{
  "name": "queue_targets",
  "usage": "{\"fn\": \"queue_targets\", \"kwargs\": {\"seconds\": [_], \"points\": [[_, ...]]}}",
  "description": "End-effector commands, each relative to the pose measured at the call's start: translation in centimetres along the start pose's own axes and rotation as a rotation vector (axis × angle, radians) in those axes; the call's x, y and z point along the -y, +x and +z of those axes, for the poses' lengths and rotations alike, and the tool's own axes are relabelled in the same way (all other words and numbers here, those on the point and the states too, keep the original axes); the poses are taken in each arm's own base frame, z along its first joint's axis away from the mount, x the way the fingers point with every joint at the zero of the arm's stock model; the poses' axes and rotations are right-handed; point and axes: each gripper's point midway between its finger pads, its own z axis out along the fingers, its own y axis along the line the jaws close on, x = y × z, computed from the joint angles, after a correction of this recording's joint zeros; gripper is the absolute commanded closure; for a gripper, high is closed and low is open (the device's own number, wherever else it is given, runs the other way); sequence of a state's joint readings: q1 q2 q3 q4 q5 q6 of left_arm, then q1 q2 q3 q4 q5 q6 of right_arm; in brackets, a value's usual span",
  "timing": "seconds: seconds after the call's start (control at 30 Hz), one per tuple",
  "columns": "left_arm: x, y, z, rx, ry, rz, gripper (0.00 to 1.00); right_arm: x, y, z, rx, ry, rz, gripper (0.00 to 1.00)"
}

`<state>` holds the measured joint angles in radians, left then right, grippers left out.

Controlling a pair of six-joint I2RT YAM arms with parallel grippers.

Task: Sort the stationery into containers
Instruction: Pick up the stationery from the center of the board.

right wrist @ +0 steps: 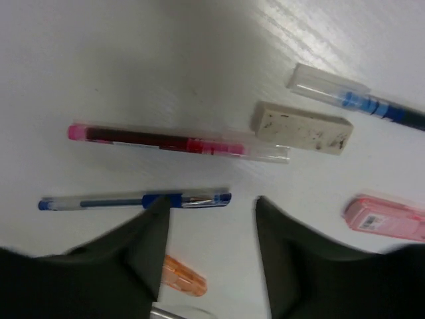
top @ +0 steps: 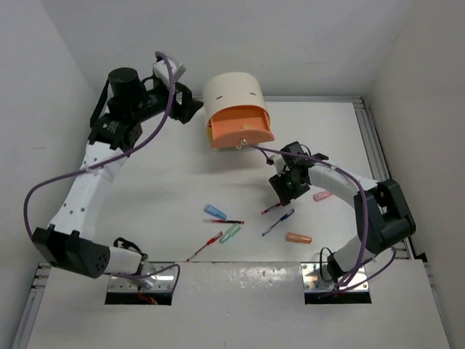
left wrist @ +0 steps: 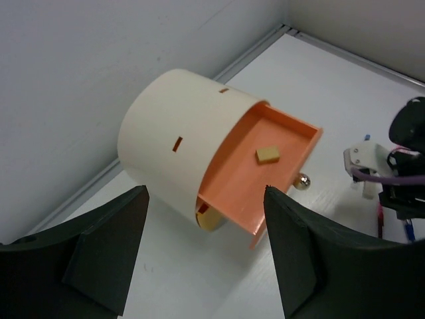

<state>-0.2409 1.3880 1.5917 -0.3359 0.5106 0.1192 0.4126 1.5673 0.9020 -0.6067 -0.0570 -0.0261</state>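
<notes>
Nearest the arm bases, a red pen (top: 204, 246), a green capsule (top: 230, 233) and an orange capsule (top: 298, 238) lie loose on the table (top: 145, 189). Just beyond, the right gripper (right wrist: 211, 206) sits low over the scatter, jaws parted, nothing between them. Under it lie a blue pen (right wrist: 133, 200), a second red pen (right wrist: 179, 141), a cream piece (right wrist: 302, 128) and a pink capsule (right wrist: 385, 218). Farther back stands the cream cabinet (left wrist: 159, 126), its peach drawer (left wrist: 232, 179) pulled out with one tan piece (left wrist: 267, 154) inside. The left gripper (top: 190, 109) is beside the cabinet, jaws wide, empty.
</notes>
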Motion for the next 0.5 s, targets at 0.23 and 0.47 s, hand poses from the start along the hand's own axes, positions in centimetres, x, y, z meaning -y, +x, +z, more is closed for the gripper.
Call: {"fn": "queue_targets", "kwargs": {"seconds": [0.23,0.47], "points": [[0.4,4.5,-2.6,-0.043,0.019,-0.073,0.23,2.7,-3.8,-0.4,0.064,0.092,0.229,0.19],[-0.2,5.3,-2.9,-0.050,0.019,-0.082,0.23,4.6,-3.0,1.6,0.030,0.096,0.216,0.24]]}}
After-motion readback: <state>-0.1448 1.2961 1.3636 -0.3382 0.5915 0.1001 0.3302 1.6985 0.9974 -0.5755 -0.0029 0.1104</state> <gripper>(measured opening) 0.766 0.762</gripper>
